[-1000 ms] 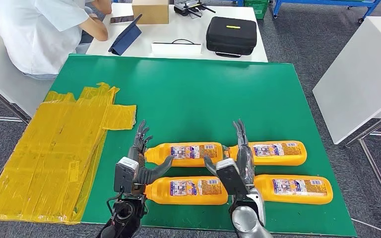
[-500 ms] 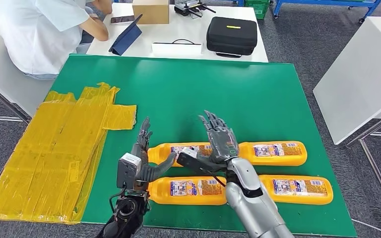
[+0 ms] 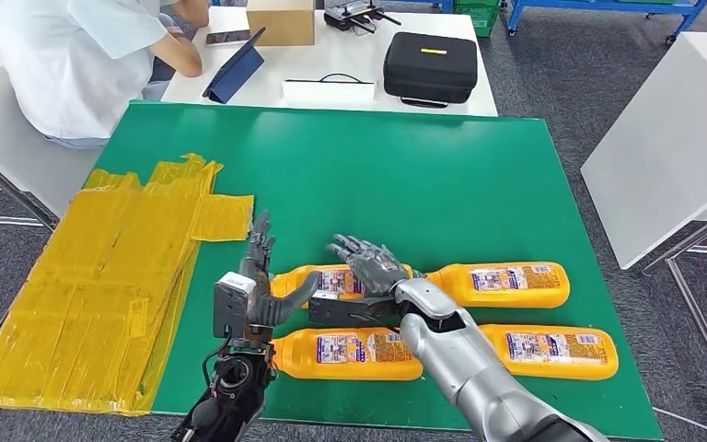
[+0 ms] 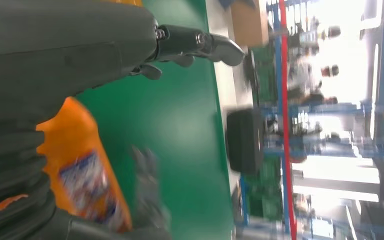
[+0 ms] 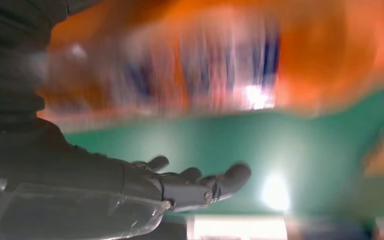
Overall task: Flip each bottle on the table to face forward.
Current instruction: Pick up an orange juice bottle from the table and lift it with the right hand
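Lying bottles: four orange bottles rest on their sides in two rows near the front edge of the green table point(image 3: 350, 166): far-left bottle point(image 3: 318, 281), far-right bottle point(image 3: 506, 284), near-left bottle point(image 3: 350, 354), near-right bottle point(image 3: 552, 351).
Left hand point(image 3: 260, 285): fingers spread and upright, holding nothing, beside the far-left bottle's cap end.
Right hand point(image 3: 368, 267): fingers splayed, grasping nothing, over the far-left bottle.
Open room: bare green surface spans the far half.
Left side: yellow tape patch point(image 3: 101, 285) covers the table to its edge.
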Motion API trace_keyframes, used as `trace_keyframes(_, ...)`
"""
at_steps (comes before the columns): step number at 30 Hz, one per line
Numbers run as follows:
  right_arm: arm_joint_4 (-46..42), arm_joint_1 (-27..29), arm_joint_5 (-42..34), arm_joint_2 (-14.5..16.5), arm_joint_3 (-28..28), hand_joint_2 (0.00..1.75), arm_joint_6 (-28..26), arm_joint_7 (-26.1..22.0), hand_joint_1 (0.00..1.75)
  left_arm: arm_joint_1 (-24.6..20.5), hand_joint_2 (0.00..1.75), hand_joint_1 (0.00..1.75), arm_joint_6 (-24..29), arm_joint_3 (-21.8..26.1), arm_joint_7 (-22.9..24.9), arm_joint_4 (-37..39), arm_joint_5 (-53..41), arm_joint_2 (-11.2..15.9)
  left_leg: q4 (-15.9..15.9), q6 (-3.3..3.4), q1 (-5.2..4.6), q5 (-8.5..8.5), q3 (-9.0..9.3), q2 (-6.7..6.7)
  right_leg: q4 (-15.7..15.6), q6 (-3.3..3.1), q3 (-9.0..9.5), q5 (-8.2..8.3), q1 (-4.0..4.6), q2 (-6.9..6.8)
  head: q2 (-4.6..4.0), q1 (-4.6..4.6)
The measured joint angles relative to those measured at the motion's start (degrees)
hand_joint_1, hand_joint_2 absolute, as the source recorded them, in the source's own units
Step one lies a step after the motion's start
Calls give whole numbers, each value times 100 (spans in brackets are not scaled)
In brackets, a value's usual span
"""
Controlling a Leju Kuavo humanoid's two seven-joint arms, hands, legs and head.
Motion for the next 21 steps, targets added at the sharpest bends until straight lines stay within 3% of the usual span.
trace_keyframes(12, 939, -461, -626, 85, 11, 175, 752, 228, 0, -188, 175, 0, -28, -152, -20, 296, 25, -71, 1, 1, -1, 0, 26, 1, -2, -1, 22, -1, -1, 1, 0, -1)
trace_keyframes(21, 1191, -641, -551, 98, -17, 175, 982, 965, 0, -237, 175, 0, 41, -192, -49, 437, 121, -79, 0, 2, -1, 1, 55, -1, -4, -1, 48, -1, -1, 0, 0, 0)
